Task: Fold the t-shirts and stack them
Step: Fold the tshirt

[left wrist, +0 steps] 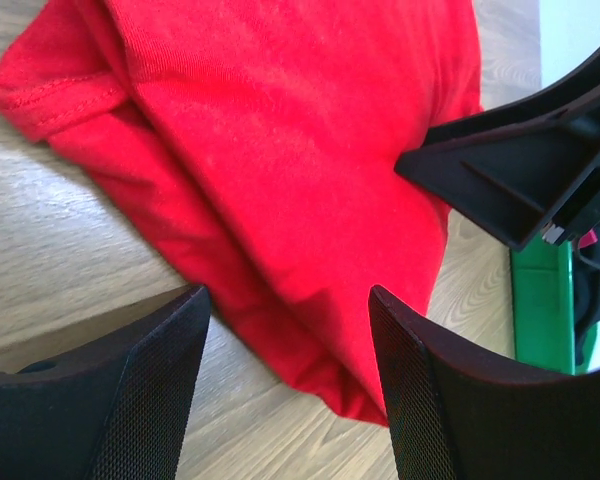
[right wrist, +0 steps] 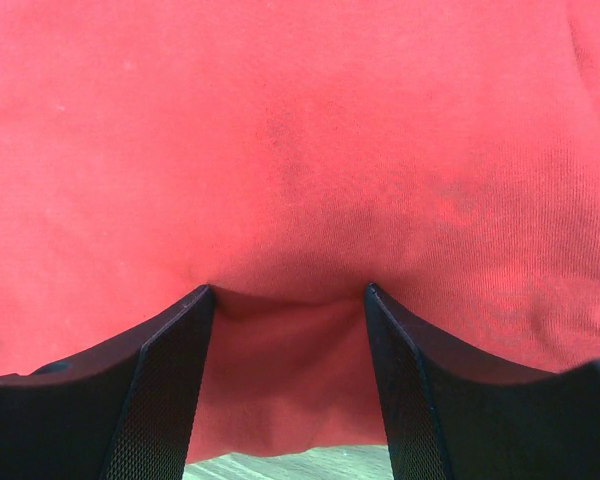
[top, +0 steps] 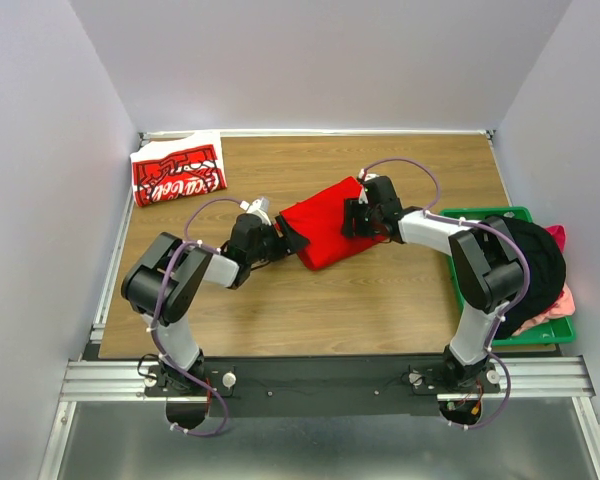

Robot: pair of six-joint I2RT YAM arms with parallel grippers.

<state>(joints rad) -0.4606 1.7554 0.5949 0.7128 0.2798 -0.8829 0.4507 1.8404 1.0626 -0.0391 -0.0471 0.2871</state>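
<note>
The brown wooden table (top: 310, 300) lies under the plain bright red cloth t-shirt (top: 330, 232), which is my reference for every position here. This shirt lies folded into a slanted rectangle, flat on the wood.

The green plastic crate (top: 480, 213) stands to the right of the shirt, apart from it, and holds a heap of dark cloth (top: 535, 260).

The red t-shirt with white script lettering and white edge (top: 178, 172) lies folded to the far left of the plain shirt, well apart from it.

My right gripper (right wrist: 288, 290) is on the right part of the plain shirt. Its fingers are spread, the tips pressed into the cloth, and they clamp nothing.

My left gripper (left wrist: 290, 300) is at the shirt's left edge. Its fingers are released and spread wide, with the folded edge showing between them.
</note>
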